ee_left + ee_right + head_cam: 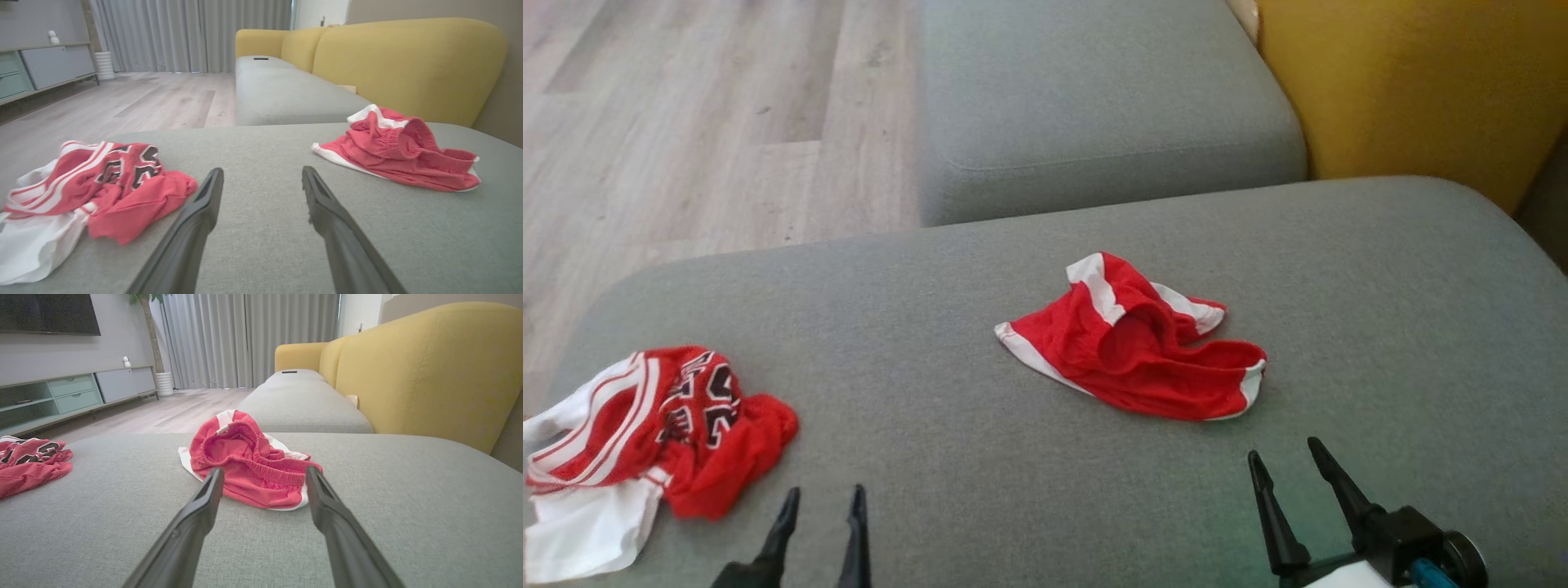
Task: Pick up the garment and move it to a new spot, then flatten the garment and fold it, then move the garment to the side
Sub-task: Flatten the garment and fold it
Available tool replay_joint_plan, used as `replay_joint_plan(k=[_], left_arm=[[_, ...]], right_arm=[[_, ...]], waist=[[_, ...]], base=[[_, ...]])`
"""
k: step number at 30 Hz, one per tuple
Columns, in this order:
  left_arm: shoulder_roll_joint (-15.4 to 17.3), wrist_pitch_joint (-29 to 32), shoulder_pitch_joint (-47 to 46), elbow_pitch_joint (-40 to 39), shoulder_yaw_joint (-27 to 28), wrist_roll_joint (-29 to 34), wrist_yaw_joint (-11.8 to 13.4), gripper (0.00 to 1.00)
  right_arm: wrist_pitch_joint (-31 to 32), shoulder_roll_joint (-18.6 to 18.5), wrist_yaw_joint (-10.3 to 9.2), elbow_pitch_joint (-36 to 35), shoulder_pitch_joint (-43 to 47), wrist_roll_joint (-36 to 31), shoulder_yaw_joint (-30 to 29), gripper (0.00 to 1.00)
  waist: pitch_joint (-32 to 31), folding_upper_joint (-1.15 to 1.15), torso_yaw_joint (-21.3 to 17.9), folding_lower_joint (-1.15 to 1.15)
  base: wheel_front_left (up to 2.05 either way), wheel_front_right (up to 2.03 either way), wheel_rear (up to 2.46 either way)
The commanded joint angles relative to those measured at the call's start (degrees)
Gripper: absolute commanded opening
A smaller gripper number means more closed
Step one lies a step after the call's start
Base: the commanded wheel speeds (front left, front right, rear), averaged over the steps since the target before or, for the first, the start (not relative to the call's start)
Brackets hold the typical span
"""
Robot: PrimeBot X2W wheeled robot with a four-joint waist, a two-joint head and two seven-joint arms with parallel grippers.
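Well, from the head view, a crumpled pair of red mesh shorts with white trim (pixel 1131 347) lies near the middle of the broad grey fabric seat cushion (pixel 915 327), a little toward its right edge. A bunched red-and-white jersey with black numerals (pixel 662 433) sits at the cushion's near left corner, its white part reaching the left edge. The left gripper (pixel 825 490) pokes up at the near edge just beside the jersey, fingers apart and empty. The right gripper (pixel 1282 449) stands at the near edge just short of the shorts, fingers likewise spread. A second grey cushion (pixel 1094 90) and a yellow upholstered backrest (pixel 1405 82) lie past the far edge.

From the left wrist view, the left gripper (pixel 261 171) hangs over bare cushion, jaws wide, with the jersey (pixel 102 183) just left of its left finger and the shorts (pixel 400 151) well off to the right.

From the right wrist view, the right gripper (pixel 264 471) points straight at the shorts (pixel 245 457), whose elastic waistband gapes toward it; the jaws are spread and grip nothing.
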Motion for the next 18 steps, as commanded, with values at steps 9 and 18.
replay_joint_plan(k=[9, 18], left_arm=[[-0.4, -0.7, -15.4, 6.8, -7.8, -3.3, -2.9, 1.0], [-0.4, 6.8, -37.7, 21.4, -25.4, -8.4, -4.7, 1.0]], right_arm=[[-0.6, -0.4, 0.43, -3.5, -5.8, 0.0, 1.7, 1.0], [-0.6, -0.7, 0.43, -5.5, -9.1, 0.8, 2.7, 1.0]], waist=[[5.1, 0.0, -8.5, 0.0], [12.7, 0.0, -16.8, 0.0]], base=[[0.0, 0.0, 0.0], [0.0, 0.0, 0.0]])
